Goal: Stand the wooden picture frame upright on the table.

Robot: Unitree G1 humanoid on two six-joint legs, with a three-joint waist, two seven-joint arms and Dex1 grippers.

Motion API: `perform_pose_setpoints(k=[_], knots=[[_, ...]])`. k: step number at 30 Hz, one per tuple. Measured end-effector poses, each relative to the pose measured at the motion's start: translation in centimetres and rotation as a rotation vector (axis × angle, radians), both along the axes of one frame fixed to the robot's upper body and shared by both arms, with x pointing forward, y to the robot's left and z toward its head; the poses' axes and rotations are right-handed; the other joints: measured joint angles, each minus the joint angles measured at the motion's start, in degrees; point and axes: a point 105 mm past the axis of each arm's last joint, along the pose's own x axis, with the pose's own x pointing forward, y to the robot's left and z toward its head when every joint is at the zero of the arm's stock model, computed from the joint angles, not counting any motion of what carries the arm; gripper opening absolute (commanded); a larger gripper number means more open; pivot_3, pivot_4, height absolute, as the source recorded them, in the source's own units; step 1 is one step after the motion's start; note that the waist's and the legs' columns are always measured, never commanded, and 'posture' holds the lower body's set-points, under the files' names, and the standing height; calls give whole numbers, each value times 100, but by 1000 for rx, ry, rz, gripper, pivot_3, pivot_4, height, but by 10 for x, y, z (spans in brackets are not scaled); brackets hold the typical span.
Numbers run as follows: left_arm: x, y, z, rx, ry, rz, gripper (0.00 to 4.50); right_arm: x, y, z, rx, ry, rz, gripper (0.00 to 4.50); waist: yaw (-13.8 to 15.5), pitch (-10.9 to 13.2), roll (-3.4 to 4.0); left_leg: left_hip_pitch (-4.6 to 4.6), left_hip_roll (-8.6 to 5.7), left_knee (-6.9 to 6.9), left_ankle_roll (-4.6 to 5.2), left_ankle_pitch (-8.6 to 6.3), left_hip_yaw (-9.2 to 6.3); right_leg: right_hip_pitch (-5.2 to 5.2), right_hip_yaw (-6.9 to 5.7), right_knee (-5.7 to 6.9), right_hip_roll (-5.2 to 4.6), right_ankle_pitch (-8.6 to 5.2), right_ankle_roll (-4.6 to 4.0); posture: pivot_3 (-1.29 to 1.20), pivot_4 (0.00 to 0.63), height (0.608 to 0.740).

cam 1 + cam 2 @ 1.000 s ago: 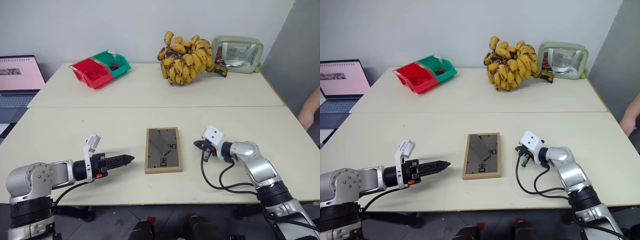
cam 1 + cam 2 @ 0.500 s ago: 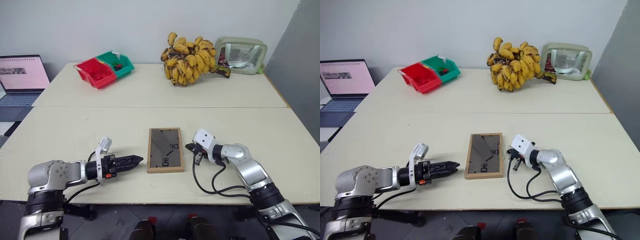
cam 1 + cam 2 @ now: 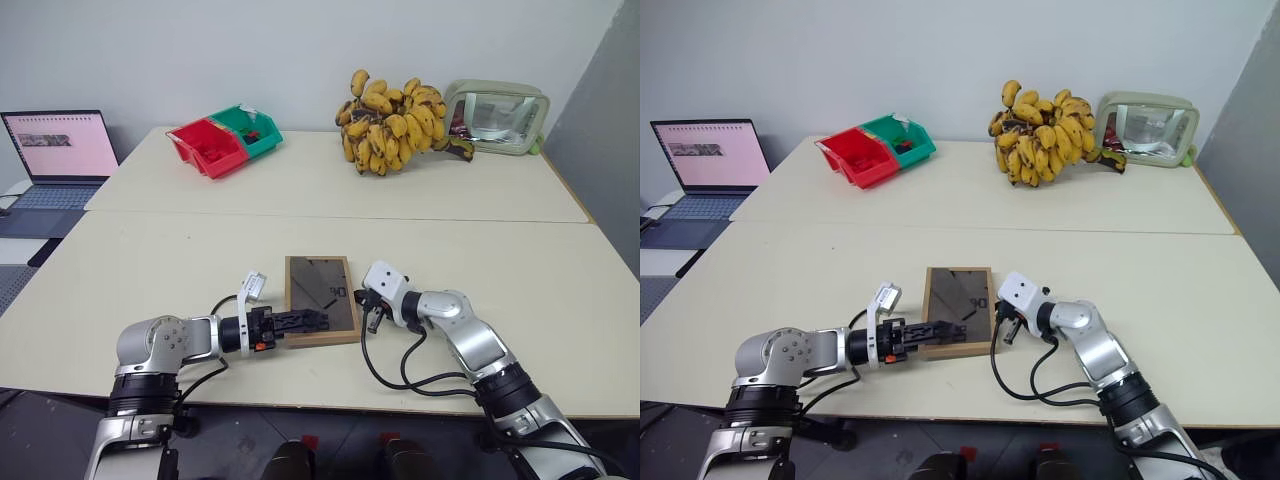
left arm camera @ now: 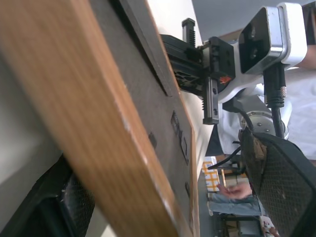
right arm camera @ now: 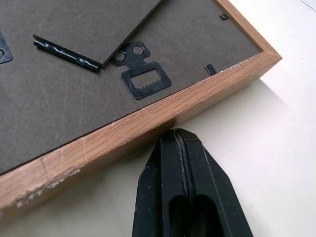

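Observation:
The wooden picture frame lies flat near the table's front edge, with its dark back panel and fold-out stand facing up. My left gripper is open at the frame's near left corner. In the left wrist view the light wood border runs between its fingers. My right gripper is shut, and its fingertips rest against the frame's right wooden edge. The picture side is hidden underneath.
At the back of the table are a bunch of bananas, red and green bins and a green-rimmed clear pouch. A laptop stands off the table's left end. My right arm's black cables loop beside the frame.
My left gripper has slid right to the frame's near corner and opened. My right gripper, still shut, has moved left up to the frame's right edge. The camera has also shifted.

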Motion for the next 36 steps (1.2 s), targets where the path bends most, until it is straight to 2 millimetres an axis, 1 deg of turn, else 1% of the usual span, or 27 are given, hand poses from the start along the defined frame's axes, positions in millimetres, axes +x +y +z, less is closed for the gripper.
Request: perform_pose_setpoints(k=[3, 5, 7, 9, 15, 18, 21, 23, 24, 25, 26, 27, 28, 29, 30, 31, 33, 34, 35, 36], knots=[[0, -2, 0, 0, -12, 6, 4455, 0, 1, -1, 2, -1, -4, 0, -3, 0, 0, 1, 1, 0, 0, 0, 0, 0, 0, 0, -1, -3, 4, 0, 150, 740], [0, -2, -1, -1, -19, 11, 4082, 0, 1, -1, 0, -2, -4, 0, -3, -1, 0, 1, 1, 0, 0, 0, 0, 0, 0, 0, -1, -3, 5, 0, 150, 740], [0, -1, -3, 4, -18, 24, 3812, 0, 1, -1, -2, -6, -3, 0, -10, -1, -1, 1, 3, 0, 0, 0, 0, 0, 0, 0, -1, -3, 5, 0, 150, 740], [1, 1, -5, 9, -17, 44, 3333, 0, 1, -1, -1, -8, -2, 0, -22, -1, -1, 0, 6, 0, 0, 0, 1, -3, 1, 0, -1, -3, 5, 0, 150, 740], [0, 5, -10, 57, -34, 43, 2148, 0, 1, -1, 2, -16, 0, 0, -38, 0, -2, -5, 10, -6, -1, 0, 1, -11, 1, 0, 0, -3, 5, 0, 150, 740], [0, 2, -6, 32, -46, 32, 1658, 3, -2, 0, -7, -30, -5, 0, -28, 0, -4, -8, 9, -5, 0, 0, -1, -12, -1, -1, 0, -3, 5, 0, 150, 740], [1, 0, -1, 13, -57, 22, 1356, 11, -12, 3, -26, -43, -38, 0, -20, 3, -8, -10, 6, -3, 0, 0, -1, -12, -1, -1, 0, -3, 5, 0, 150, 740], [3, -2, 2, 19, -66, 18, 1310, 21, -30, 12, -41, -59, -89, 0, -18, 11, -12, -20, 5, -3, 0, 1, -3, -19, -3, -1, 1, -3, 5, 0, 150, 740], [4, -2, 6, 22, -76, 16, 1296, 29, -45, 21, -43, -76, -135, 0, -20, 12, -15, -27, 6, -2, 0, 1, -4, -26, -4, -1, 1, -1, 3, 0, 150, 740], [6, -3, 9, 23, -84, 17, 1295, 34, -56, 30, -41, -94, -163, 0, -25, 14, -18, -27, 7, -2, 0, 1, -3, -26, -3, -1, 1, 1, -2, 0, 150, 740], [9, -4, 12, 25, -96, 26, 1293, 38, -64, 39, -37, -111, -183, 175, -26, 15, -20, -31, 9, -3, 0, 1, -3, -30, -3, -1, 1, 2, -2, 0, 150, 740], [11, -5, 14, 28, -103, 32, 1292, 39, -66, 43, -23, -108, -189, 280, -27, 18, -23, -31, 11, -4, 0, 1, -4, -31, -4, -1, 1, 2, -2, 0, 150, 740], [18, -9, 23, 44, -140, 37, 1292, 40, -70, 58, 18, -89, -179, 421, -27, 36, -37, -40, 13, -3, 0, 1, -6, -41, -5, 1, 1, 2, -2, 0, 150, 740], [21, -10, 28, 56, -163, 38, 1292, 40, -71, 67, 37, -90, -172, 617, -28, 42, -45, -46, 14, -3, 0, 1, -5, -49, -4, 2, 1, 3, -3, 0, 150, 740], [25, -11, 36, 70, -203, 38, 1292, 40, -70, 81, 83, -84, -154, 929, -38, 46, -50, -47, 16, -4, -1, 1, -4, -50, -4, 3, 2, 6, -9, 0, 150, 740], [27, -12, 43, 77, -238, 36, 1292, 39, -69, 94, 121, -84, -141, 1073, -56, 47, -52, -46, 16, -4, -1, 1, -2, -50, -3, 3, 2, 7, -11, 0, 150, 740], [30, -13, 53, 83, -285, 35, 1292, 36, -67, 110, 181, -72, -118, 1505, -82, 47, -52, -46, 16, -7, -1, 1, -1, -50, -2, 2, 1, 8, -11, 0, 150, 740], [31, -14, 57, 85, -302, 35, 1292, 34, -65, 116, 216, -51, -101, 1702, -86, 47, -52, -46, 16, -8, -1, 0, -1, -51, -2, 1, 1, 8, -11, 0, 150, 740], [34, -13, 61, 90, -324, 42, 1292, 31, -59, 123, 282, 1, -70, 1938, -100, 57, -54, -50, 16, -9, -1, 0, 0, -57, -1, 2, 1, 8, -12, 0, 150, 740], [37, -13, 67, 96, -347, 46, 1292, 30, -53, 133, 327, 22, -41, 2083, -109, 67, -55, -59, 17, -9, -2, 1, -1, -68, -2, 4, 1, 8, -13, 0, 150, 740]])
